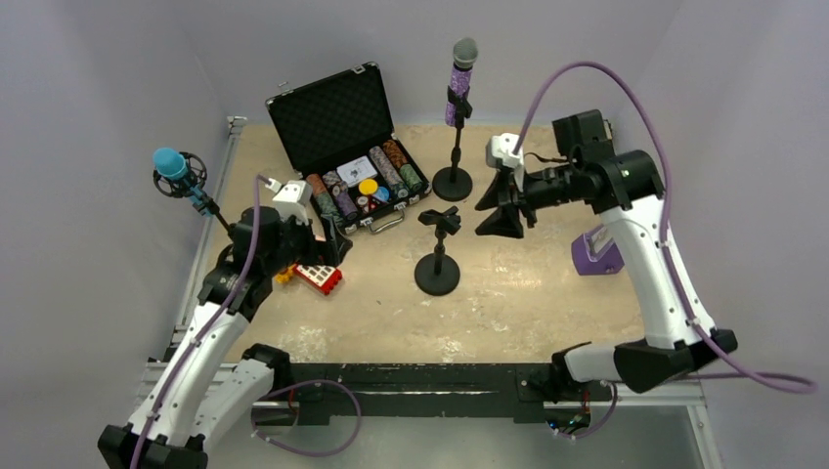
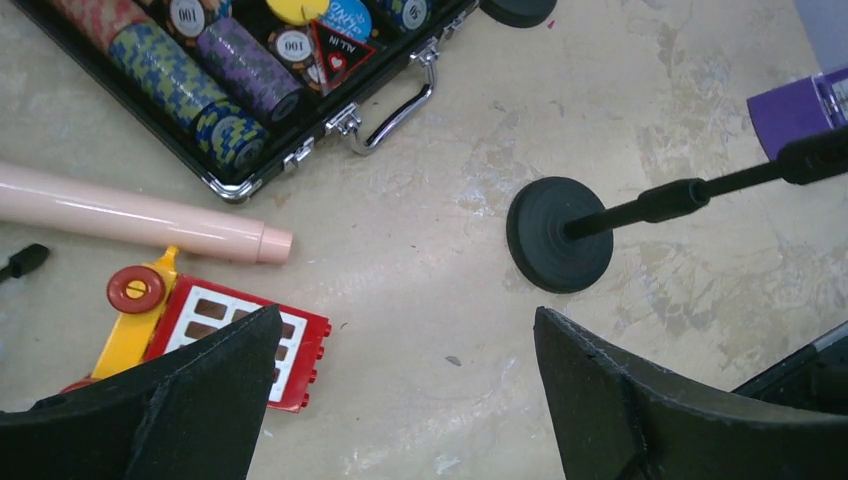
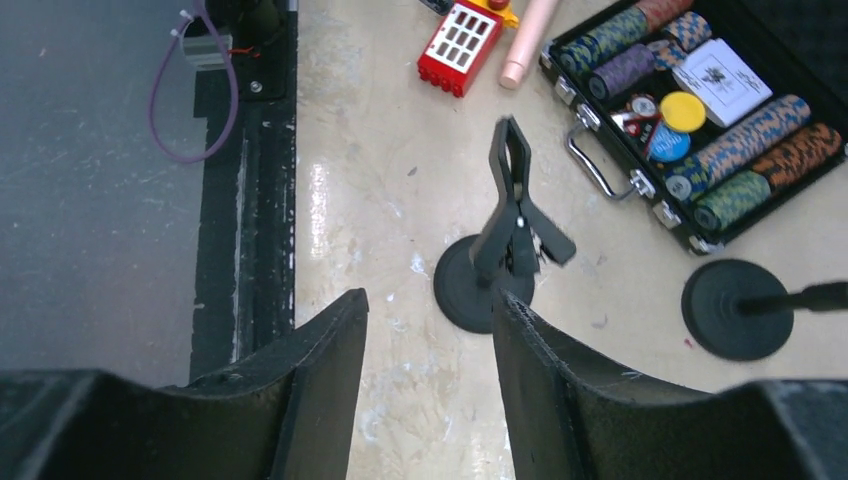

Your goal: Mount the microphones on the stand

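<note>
The purple microphone [image 1: 461, 83] stands upright, clipped in the far stand [image 1: 454, 166] at the far middle of the desk [image 1: 528, 293]. The blue microphone [image 1: 174, 168] sits tilted in a holder at the left edge. The peach-pink microphone [image 2: 130, 215] lies flat on the desk, between the open poker chip case [image 1: 347, 147] and the red toy block [image 2: 245, 335], just beside both.

A third stand [image 1: 437, 256] in the middle of the desk has an empty clip on top.

The left claw [image 2: 400, 400] is spread wide with nothing between its fingers, over the desk near the red block and the pink microphone. The right claw [image 3: 430, 390] is partly apart and empty, raised to the right of the middle stand, whose clip shows just beyond its fingers.
</note>
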`<state>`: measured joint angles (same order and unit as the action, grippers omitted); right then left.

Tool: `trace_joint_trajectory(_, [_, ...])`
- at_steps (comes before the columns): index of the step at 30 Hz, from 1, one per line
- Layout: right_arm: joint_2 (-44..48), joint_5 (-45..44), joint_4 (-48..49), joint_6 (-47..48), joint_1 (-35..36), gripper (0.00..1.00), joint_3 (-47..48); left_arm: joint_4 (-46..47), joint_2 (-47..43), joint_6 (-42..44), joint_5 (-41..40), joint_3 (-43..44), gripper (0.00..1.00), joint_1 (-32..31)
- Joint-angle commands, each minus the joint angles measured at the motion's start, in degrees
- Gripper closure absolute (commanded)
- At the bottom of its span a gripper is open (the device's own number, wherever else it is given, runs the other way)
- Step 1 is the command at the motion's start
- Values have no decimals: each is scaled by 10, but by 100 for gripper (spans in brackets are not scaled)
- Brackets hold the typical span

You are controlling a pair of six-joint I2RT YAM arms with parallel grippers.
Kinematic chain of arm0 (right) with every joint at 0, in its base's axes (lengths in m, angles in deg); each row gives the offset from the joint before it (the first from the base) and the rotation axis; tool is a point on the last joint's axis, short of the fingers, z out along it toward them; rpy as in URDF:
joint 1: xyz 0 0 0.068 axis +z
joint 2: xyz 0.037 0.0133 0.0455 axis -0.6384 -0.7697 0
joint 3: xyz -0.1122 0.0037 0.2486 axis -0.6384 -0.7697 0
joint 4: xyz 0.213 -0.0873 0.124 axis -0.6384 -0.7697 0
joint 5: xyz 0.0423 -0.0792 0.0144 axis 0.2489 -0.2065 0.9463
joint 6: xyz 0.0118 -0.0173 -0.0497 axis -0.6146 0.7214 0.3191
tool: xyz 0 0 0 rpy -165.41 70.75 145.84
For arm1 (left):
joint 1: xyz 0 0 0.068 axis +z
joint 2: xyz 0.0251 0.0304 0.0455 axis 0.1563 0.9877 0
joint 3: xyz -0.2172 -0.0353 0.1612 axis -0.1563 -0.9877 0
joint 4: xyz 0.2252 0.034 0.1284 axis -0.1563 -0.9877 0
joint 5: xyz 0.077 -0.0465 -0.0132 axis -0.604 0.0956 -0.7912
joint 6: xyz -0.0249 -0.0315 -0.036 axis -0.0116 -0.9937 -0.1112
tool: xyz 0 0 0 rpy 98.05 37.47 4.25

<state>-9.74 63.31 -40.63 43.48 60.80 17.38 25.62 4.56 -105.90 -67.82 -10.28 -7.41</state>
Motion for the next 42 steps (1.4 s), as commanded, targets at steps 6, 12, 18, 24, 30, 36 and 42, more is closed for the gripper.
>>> trace_joint_trajectory(6, [161,83,250,-84,-110,46,-301,-5,155,-204,-175,88,5,2])
trace_joint_trajectory(12, [177,119,340,-116,-135,46,-417,-67,327,-268,-338,193,13,5])
trace_joint_trajectory(18, [173,141,336,-103,-158,46,-436,-176,471,-337,-417,302,19,18])
trace_joint_trajectory(24, [187,138,349,-102,-172,46,-453,-168,521,-354,-409,300,25,45])
trace_joint_trajectory(30, [177,138,326,-83,-175,46,-445,-154,570,-354,-374,302,34,70])
trace_joint_trajectory(36, [176,142,319,-76,-178,46,-443,-149,609,-370,-340,299,38,86])
trace_joint_trajectory(42, [172,149,309,-71,-180,46,-439,-172,645,-386,-319,317,54,93])
